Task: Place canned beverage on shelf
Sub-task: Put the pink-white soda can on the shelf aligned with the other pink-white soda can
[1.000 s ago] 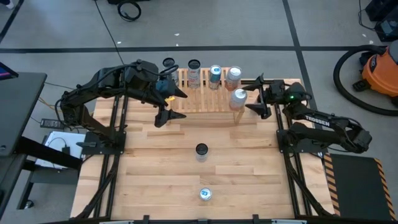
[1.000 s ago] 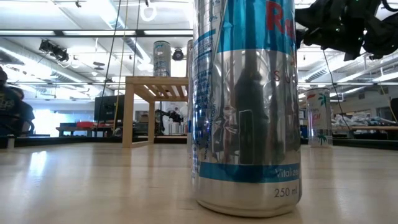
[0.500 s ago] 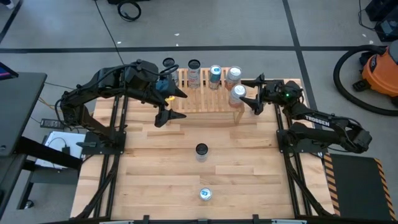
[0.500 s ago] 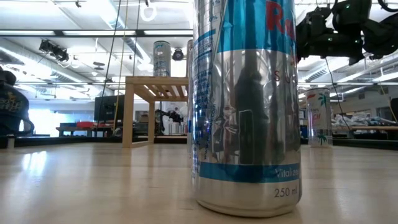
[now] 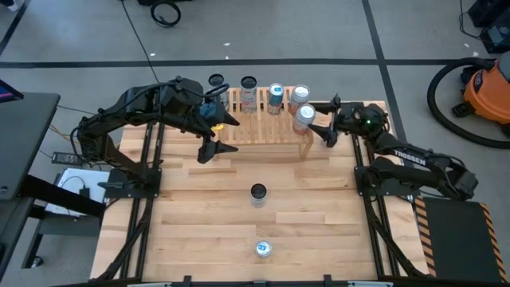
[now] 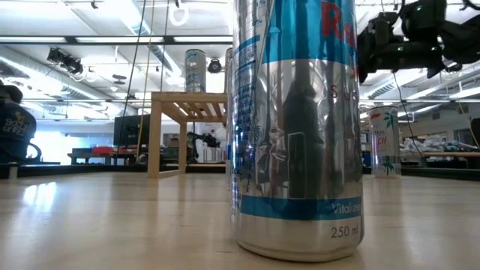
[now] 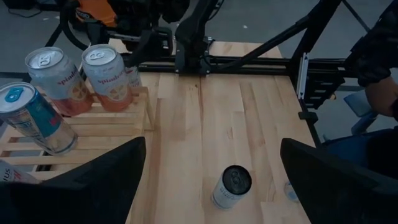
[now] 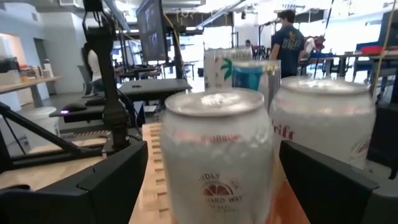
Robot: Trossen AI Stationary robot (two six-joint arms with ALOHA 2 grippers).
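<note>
An orange-labelled can (image 8: 217,158) stands on the shelf (image 5: 263,127) between the right claw's (image 5: 317,121) fingers.

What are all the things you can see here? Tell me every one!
table: one, light wood
shelf: one, light wood, table's far side
pink cans: two, shelf's right end
blue-topped can: one, on shelf
tall cans: two, on shelf's left part
dark-topped can: one, table middle
Red Bull can: one, silver-blue, near edge
vacuum: one, orange, floor
people: several, room behind
left hand: black, open, beside shelf's left end
right hand: black, at the nearer pink can
</note>
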